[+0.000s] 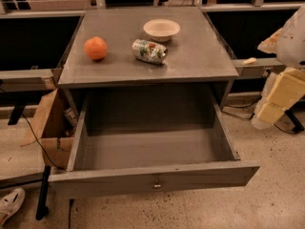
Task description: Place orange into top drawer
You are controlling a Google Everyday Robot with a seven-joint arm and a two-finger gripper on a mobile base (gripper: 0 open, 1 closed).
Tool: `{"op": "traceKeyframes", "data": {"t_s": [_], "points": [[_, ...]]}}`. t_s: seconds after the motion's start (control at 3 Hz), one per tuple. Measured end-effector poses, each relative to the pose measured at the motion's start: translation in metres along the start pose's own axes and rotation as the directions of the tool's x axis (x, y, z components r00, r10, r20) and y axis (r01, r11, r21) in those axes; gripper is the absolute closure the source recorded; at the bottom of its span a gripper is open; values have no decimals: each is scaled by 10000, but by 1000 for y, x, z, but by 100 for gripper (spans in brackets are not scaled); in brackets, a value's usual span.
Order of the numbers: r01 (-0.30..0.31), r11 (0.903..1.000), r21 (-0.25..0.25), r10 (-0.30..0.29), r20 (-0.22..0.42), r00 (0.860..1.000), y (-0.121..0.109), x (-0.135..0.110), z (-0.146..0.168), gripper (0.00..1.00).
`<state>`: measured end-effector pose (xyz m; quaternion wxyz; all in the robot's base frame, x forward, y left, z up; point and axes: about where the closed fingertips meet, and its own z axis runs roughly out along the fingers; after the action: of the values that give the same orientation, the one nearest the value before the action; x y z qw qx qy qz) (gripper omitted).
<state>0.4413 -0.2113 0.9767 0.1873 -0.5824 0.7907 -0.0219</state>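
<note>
One orange (96, 48) sits on the left side of the grey table (205, 61), well apart from the top drawer (143, 179), which stands pulled out below the tabletop with one small metal knob (157, 185) at the middle of its front panel. Just right of the orange lies one green-and-silver drink can (149, 50) on its side; its label print is too blurred to read. Behind the can stands one cream-white bowl (161, 29), upright. The gripper (279, 99), cream-yellow under a white arm, hangs at the right edge of the view, beside the table and apart from everything on it; it is open. One cardboard box (47, 123) stands on the floor left of the drawer, and one white shoe (10, 205) shows in the lower left corner.
</note>
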Motion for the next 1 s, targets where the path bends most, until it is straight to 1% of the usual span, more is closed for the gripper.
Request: {"op": "traceKeyframes", "data": {"t_s": [0.33, 0.67, 1.0], "points": [[-702, 9972, 276, 671, 987, 9929, -1, -24, 4, 0], [-1243, 9909, 507, 1095, 2300, 9670, -12, -72, 4, 0], [-1919, 9791, 674, 1559, 3574, 9208, -36, -139, 0, 0]]}}
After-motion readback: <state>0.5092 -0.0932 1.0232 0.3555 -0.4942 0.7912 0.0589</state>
